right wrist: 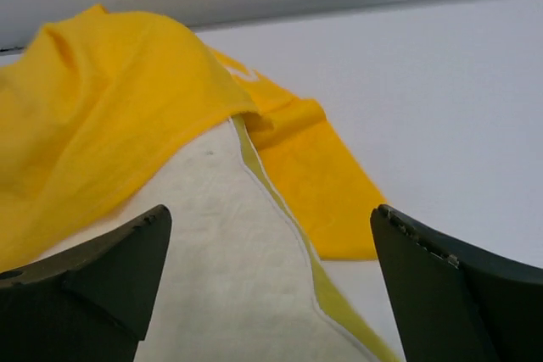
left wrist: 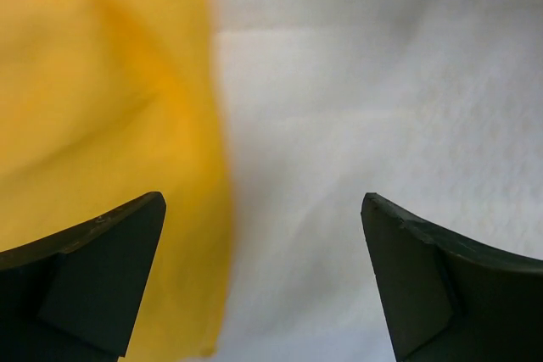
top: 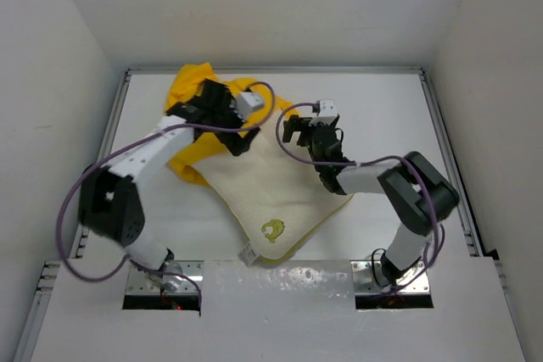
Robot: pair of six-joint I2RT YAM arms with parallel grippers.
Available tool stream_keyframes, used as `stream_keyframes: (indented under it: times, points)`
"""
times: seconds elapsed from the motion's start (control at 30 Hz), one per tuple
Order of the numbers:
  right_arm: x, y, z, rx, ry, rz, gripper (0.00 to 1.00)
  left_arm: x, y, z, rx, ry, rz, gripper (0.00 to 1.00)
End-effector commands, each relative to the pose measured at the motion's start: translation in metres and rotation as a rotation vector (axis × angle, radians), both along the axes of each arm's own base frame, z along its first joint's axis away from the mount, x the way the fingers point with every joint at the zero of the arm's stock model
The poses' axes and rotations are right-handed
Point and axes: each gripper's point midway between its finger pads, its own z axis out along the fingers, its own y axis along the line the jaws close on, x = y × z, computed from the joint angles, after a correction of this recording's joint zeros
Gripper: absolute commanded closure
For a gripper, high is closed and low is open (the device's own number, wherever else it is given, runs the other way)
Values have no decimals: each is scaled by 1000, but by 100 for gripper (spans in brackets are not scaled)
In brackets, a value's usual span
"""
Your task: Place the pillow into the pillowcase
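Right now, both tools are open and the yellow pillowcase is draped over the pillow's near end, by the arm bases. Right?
Not quite: the top view shows the pillowcase over the pillow's far end; its near end lies bare. The left tool and right tool are open.

pillow (top: 271, 188): no words could be read on it. There was only a small yellow emblem (top: 272, 231) near its near corner, too small to tell as letters or a figure.
tag (top: 248, 253): a small pale tab stood at the pillow's near corner. Any print on it was too small to read.
pillowcase (top: 188, 91): only plain yellow folds showed in all three views, and no lettering was legible.
desk (top: 373, 125): the white surface carried no readable sign or number.
arms: the dark and white housings showed no brand or number that could be made out — the top view was too coarse.
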Motion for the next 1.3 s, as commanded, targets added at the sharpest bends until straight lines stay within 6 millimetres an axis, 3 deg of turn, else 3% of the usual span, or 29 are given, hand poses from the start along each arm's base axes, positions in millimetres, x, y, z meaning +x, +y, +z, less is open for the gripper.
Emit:
stream_keyframes:
  times: [0.0, 0.03, 0.07, 0.1, 0.13, 0.17, 0.2, 0.23, 0.27, 0.3, 0.33, 0.37, 0.5, 0.57, 0.6, 0.7, 0.93, 1.03, 1.07, 1.13, 1.17, 1.2, 1.23, 1.27]
  points:
    - [-23, 10, 66, -232, -172, 185, 1, -1, 72, 88, -110, -170, 219, 0]
    - [-35, 17, 85, -239, -202, 227, 1, -7, 97, 75, -48, -164, 304, 0]
    - [-45, 24, 86, -260, -199, 280, 8, -12, 116, 73, -12, -181, 358, 0]
    - [-57, 27, 75, -307, -158, 325, 27, -19, 143, 80, 15, -226, 443, 0]
    - [-71, 41, 75, -319, -160, 389, 84, -25, 164, 71, 74, -228, 505, 12]
    - [-82, 49, 79, -329, -163, 426, 98, -39, 176, 50, 103, -186, 529, 30]
    - [-91, 54, 71, -382, -138, 455, 100, -47, 196, 37, 127, -142, 574, 46]
    - [-109, 74, 69, -409, -143, 513, 84, -56, 200, 19, 116, -81, 576, 63]
    - [-116, 81, 63, -449, -129, 533, 67, -60, 204, 6, 118, -29, 583, 64]
    - [-130, 96, 60, -503, -126, 567, 52, -63, 221, -2, 114, 4, 632, 61]
    - [-137, 105, 57, -526, -124, 592, 41, -64, 223, -10, 96, 33, 637, 43]
    - [-150, 121, 48, -564, -114, 630, 21, -61, 228, -18, 75, 56, 655, 30]
    - [-175, 154, 32, -633, -126, 702, 7, -51, 233, -36, 52, 89, 704, 18]
    - [-182, 167, 32, -639, -134, 722, 4, -47, 234, -46, 42, 113, 718, 17]
    - [-187, 173, 22, -654, -117, 747, 3, -45, 233, -49, 26, 119, 722, 17]
    - [-203, 189, 11, -643, -107, 804, 2, -42, 226, -65, -15, 184, 723, 17]
    - [-203, 195, -16, -659, -28, 818, 1, -29, 219, -101, -52, 295, 720, 22]
    - [-201, 199, -28, -678, -6, 817, 1, -21, 217, -111, -72, 308, 735, 43]
    - [-200, 198, -34, -698, 11, 812, 1, -17, 214, -110, -95, 299, 731, 60]
    - [-197, 201, -51, -739, 46, 811, 3, -13, 211, -107, -118, 289, 721, 81]
    - [-195, 201, -55, -752, 56, 801, 7, -12, 208, -105, -136, 283, 705, 98]
    - [-194, 202, -62, -747, 76, 799, 14, -11, 206, -99, -146, 265, 695, 100]
    - [-194, 206, -71, -729, 110, 800, 50, -11, 204, -95, -159, 254, 680, 100]
    - [-193, 209, -74, -698, 136, 833, 74, -13, 199, -94, -175, 246, 645, 100]
